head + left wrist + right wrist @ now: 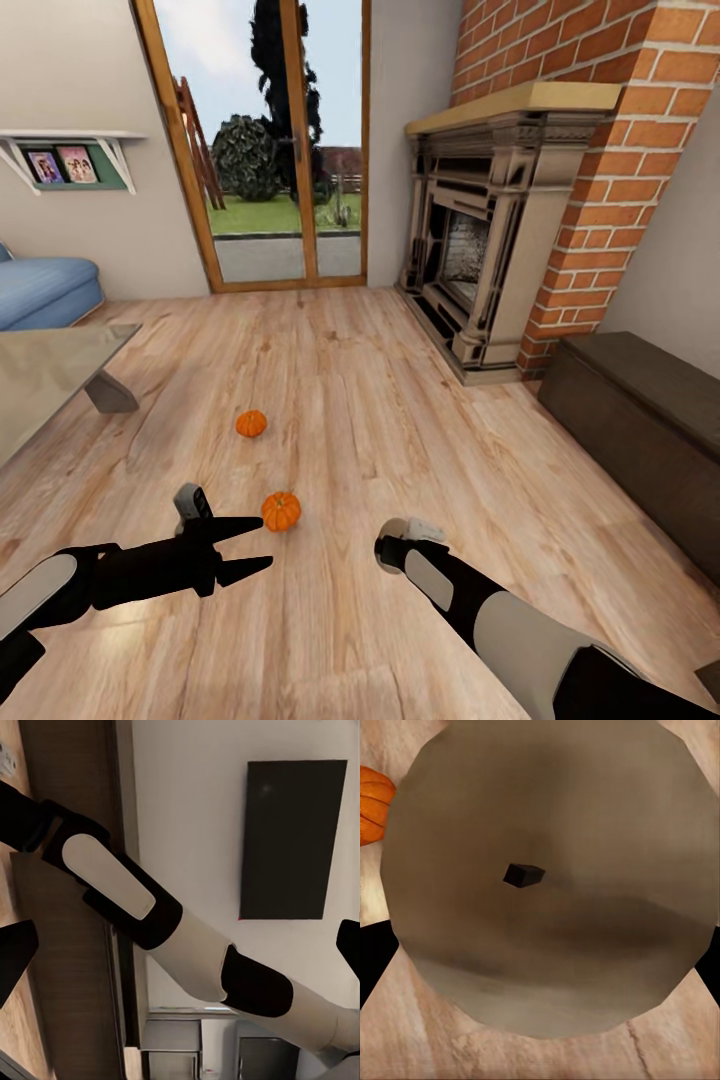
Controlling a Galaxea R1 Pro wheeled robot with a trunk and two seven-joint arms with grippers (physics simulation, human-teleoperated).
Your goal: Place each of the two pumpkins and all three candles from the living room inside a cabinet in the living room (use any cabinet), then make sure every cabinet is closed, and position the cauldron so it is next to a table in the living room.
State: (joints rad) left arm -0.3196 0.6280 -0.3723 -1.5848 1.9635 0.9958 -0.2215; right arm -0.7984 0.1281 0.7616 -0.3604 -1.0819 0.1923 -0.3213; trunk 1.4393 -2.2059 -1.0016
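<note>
The right claw (412, 530) is closed on a candle (547, 877): in its wrist view the pale round top with the dark wick (523, 875) sits right between the black finger tips, over plank floor. In the head view the candle's pale body shows at the end of the right arm, held low above the floor (400, 420).

The left claw (250, 546) is open and empty, its two dark fingers spread and pointing toward the near pumpkin (281, 510), which lies just beyond the upper finger. The far pumpkin (251, 423) sits on the floor farther ahead, nearer the table (60, 370) at the left.

The relation that matters for the candle is the cabinet (640, 420): it runs along the wall to the right of the right claw, past the fireplace (480, 260), its long axis leading away from the robot. Its fronts look shut from here. The right arm is the nearer one, so I judge the candle goes rightward to the cabinet, which needs a drawer opened first. The left arm is better placed for the near pumpkin.
</note>
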